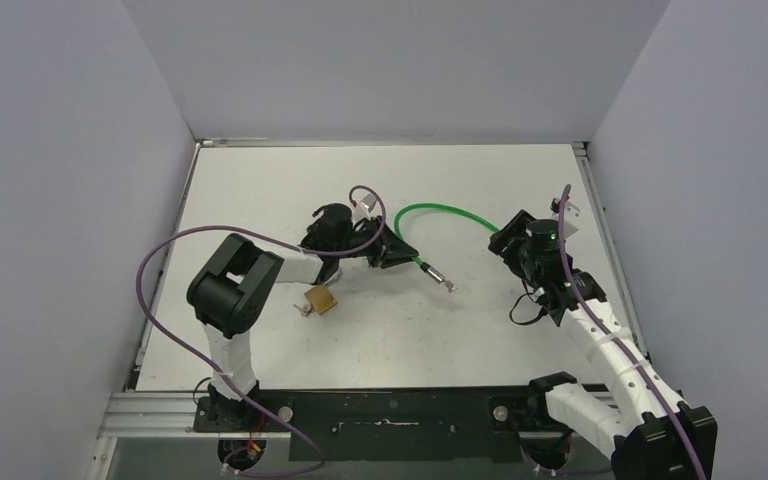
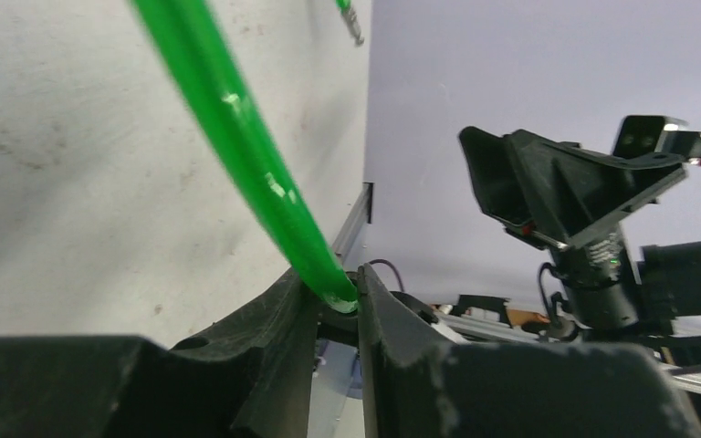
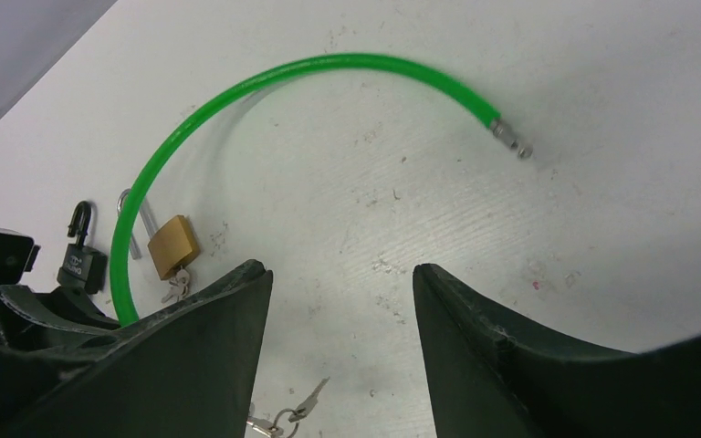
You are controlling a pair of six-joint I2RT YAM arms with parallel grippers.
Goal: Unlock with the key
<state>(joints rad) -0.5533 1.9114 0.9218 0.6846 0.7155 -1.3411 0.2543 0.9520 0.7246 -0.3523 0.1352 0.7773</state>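
Observation:
A green cable (image 1: 440,208) (image 3: 329,62) arcs across the table and ends in a metal tip (image 1: 447,285) (image 3: 514,144). My left gripper (image 1: 392,250) (image 2: 358,274) is shut on the cable (image 2: 237,128) near its other end. A brass padlock (image 1: 322,300) (image 3: 169,245) lies left of it with small keys hanging from its base. Beside it the right wrist view shows a black padlock (image 3: 82,266). My right gripper (image 1: 510,238) (image 3: 340,269) stands open and holds nothing. A key on a ring (image 3: 287,415) hangs from the cable's held end just below and between its fingers.
Grey walls close in the white table (image 1: 260,180) on three sides, with a metal rail (image 1: 600,220) along the right edge. Purple wires loop over both arms. The left wrist view looks across at the right arm's gripper (image 2: 557,192).

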